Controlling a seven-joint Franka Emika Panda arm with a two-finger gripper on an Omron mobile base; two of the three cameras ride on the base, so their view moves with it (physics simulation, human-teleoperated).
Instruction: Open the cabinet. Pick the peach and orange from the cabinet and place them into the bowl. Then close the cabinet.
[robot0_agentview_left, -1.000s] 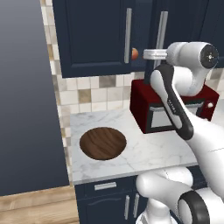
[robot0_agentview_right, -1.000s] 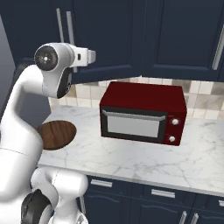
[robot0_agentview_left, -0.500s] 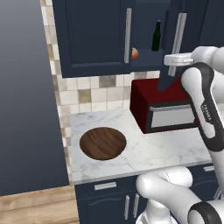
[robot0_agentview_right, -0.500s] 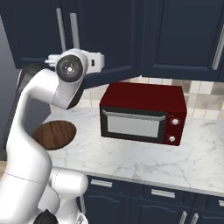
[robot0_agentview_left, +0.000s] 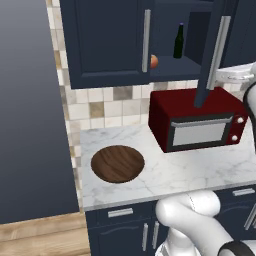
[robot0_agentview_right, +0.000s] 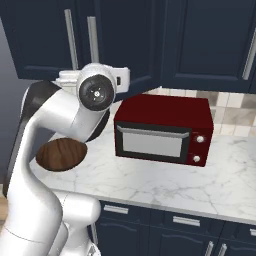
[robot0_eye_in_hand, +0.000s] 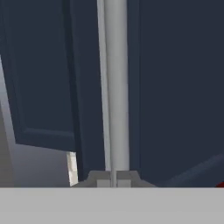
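- The pincer (robot0_eye_in_hand: 113, 178) sits low by the handle (robot0_eye_in_hand: 116, 87) of the right door (robot0_agentview_left: 216, 45); its tips are drawn nearly together, with the bar running up from just behind them; it appears off the handle, though the gap itself is hard to make out.
- The handle's long axis is vertical, in line with the door edge; the door stands part-way swung out over the microwave (robot0_agentview_left: 197, 120), the left door (robot0_agentview_left: 107, 42) shut.
- The relation that matters: the cabinet (robot0_agentview_left: 190, 35) opening lies behind and to the left of the pincer, so a reach for fruit must go round the door's free edge.
- The peach (robot0_agentview_left: 154, 61) rests on the shelf just inside, beside the left door's edge; a bottle (robot0_agentview_left: 178, 42) stands further right; the orange cannot be made out.
- The bowl (robot0_agentview_left: 118, 163) lies on the worktop (robot0_agentview_left: 165, 172), below and left of the opening, well apart from the pincer.
- Judgement: the opening step looks done.
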